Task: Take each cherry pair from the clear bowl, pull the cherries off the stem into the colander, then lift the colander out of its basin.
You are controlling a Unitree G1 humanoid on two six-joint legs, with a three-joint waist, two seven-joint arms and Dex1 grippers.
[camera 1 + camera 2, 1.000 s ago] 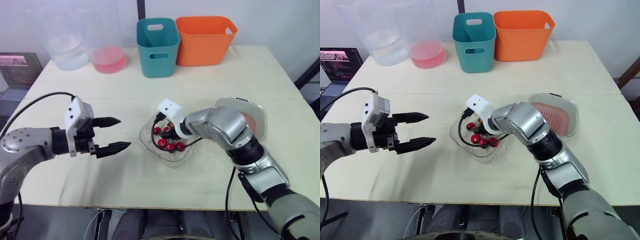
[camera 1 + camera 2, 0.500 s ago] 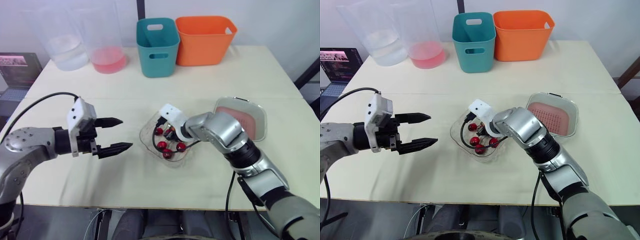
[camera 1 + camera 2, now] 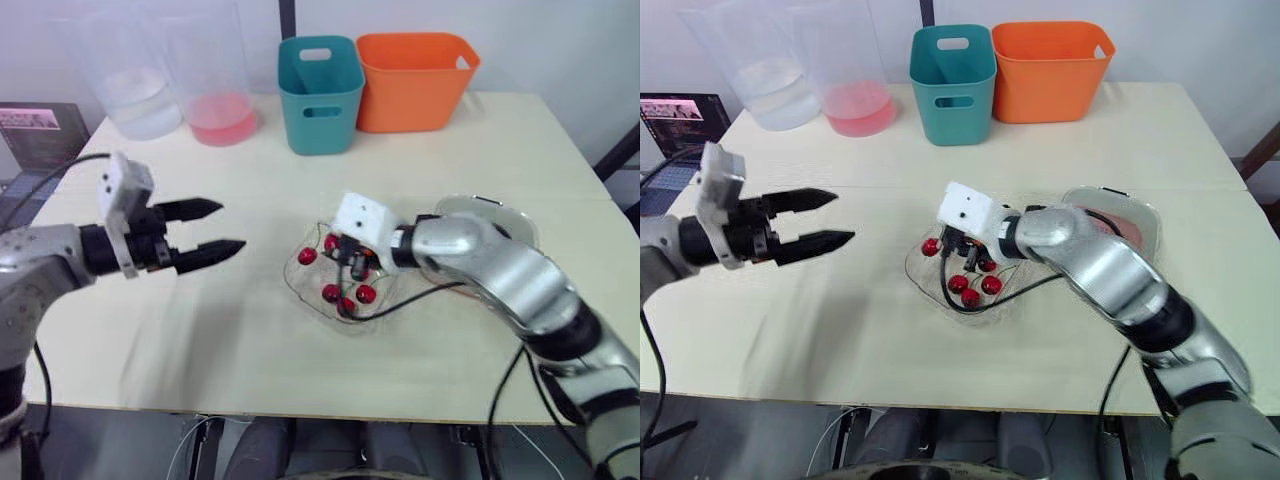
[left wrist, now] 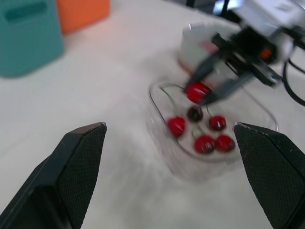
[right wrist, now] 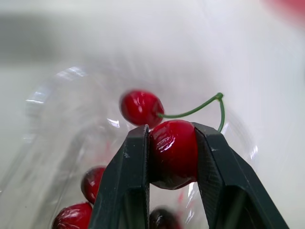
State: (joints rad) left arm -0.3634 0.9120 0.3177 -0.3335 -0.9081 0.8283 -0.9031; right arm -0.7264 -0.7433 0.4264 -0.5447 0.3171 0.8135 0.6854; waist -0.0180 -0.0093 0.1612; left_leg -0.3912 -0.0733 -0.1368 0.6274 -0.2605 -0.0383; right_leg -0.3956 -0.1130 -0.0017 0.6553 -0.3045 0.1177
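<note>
Right gripper clamps a cherry pair above the clear bowl.
Head view: left gripper hangs spread wide, well apart from the bowl; colander sits just beside the bowl. Left wrist view: other cherries lie inside the bowl. Right wrist view: both fingers pinch one cherry.

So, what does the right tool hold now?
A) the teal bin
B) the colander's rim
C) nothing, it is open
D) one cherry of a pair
D: the right wrist view shows the right tool shut on a cherry, whose green stem joins a second cherry, over the clear bowl.
</note>
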